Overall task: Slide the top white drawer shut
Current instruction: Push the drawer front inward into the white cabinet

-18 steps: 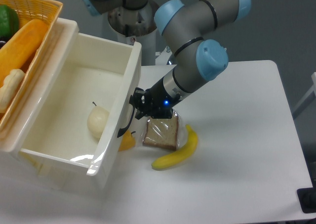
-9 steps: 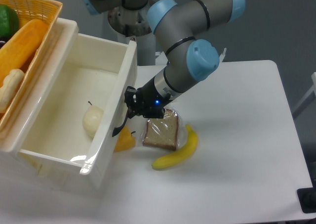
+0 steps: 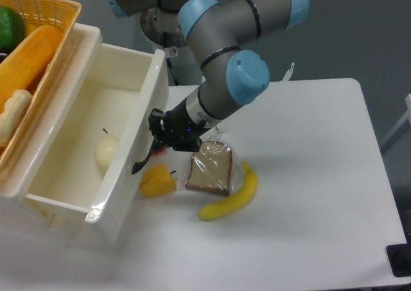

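The top white drawer (image 3: 77, 121) stands partly pulled out at the left, its glossy front panel (image 3: 131, 143) facing right. A pale round fruit (image 3: 106, 153) lies inside it. My gripper (image 3: 157, 132) presses against the drawer front with a curved black finger. Its fingers are dark and bunched together, and they are shut. The lower drawer is hidden beneath.
A yellow wicker basket (image 3: 48, 5) with fruit sits on top at the far left. On the white table (image 3: 308, 194) lie a yellow pepper (image 3: 157, 181), a bagged bread slice (image 3: 210, 167) and a banana (image 3: 231, 196), just right of the drawer front.
The gripper has moved left against the drawer front and the drawer has slid inward. The yellow pepper, earlier partly hidden under the front, now shows fully. The fruit inside shifted left.
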`<state>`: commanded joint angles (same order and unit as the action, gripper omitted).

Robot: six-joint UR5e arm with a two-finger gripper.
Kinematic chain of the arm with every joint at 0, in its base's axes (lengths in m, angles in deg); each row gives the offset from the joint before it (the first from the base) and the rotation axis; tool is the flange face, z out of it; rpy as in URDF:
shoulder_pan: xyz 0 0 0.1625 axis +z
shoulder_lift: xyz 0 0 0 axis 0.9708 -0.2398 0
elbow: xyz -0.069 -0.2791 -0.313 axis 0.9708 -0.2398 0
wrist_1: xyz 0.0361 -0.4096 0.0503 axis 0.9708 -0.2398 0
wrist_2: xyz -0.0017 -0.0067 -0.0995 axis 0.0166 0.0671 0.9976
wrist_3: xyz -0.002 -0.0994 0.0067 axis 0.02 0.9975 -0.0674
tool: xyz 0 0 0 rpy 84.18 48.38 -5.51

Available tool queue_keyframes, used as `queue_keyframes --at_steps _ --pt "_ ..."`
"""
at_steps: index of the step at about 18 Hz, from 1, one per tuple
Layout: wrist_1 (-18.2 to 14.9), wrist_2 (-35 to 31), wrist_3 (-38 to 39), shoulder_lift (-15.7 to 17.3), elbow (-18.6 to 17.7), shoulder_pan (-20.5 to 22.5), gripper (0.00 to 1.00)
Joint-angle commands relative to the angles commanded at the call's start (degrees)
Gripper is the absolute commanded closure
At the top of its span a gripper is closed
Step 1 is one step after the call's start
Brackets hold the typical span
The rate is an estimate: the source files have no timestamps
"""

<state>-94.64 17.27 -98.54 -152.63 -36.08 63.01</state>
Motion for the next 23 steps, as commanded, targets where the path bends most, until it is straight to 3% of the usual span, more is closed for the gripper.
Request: queue_keyframes --at_steps 11,23 --pt "0.4 -0.2 3.1 -0.1 -0.2 -6.6 0.98" --pt "0.4 -0.2 3.6 0.0 -0.2 -10.1 0.98"
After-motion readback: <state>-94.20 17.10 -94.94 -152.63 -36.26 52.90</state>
